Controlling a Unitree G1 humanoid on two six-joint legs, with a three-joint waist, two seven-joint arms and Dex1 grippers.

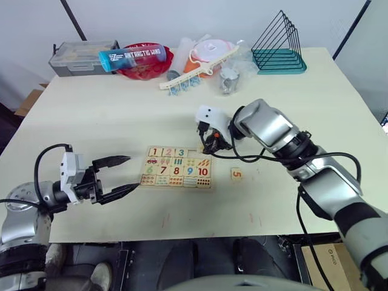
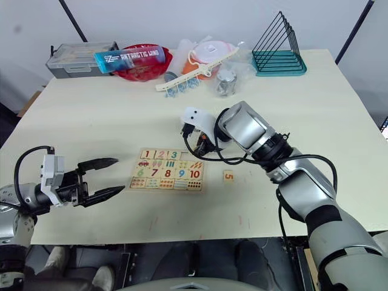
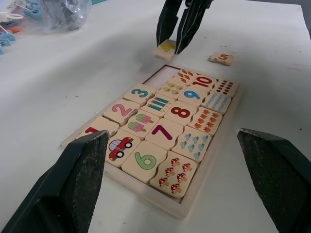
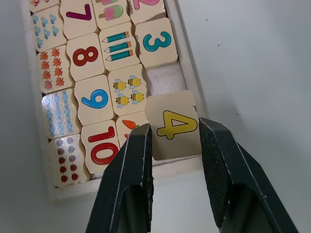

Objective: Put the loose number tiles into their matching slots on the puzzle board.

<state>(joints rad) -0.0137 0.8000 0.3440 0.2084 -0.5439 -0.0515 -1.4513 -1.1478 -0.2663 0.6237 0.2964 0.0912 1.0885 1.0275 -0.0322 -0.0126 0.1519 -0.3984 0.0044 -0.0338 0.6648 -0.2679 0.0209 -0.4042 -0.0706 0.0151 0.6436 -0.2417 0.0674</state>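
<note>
Along the cream tabletop's (image 1: pixel 91 115) far edge: grey plastic organiser box (image 1: pixel 82 57) upper left, blue labelled bottle (image 1: pixel 132 58) across a red bowl (image 1: pixel 148 68), teal wire rack (image 1: pixel 278 45) upper right.

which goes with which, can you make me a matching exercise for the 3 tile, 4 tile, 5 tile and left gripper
Things:
1. 3 tile
2. 4 tile
3. 5 tile
4. left gripper

States:
A. lying loose on the table, off the puzzle board
B. open, holding nothing
C. seated in the board's top row
D. gripped between the right gripper's fingers

Pairs: 1-C, 2-D, 3-A, 4-B
</note>
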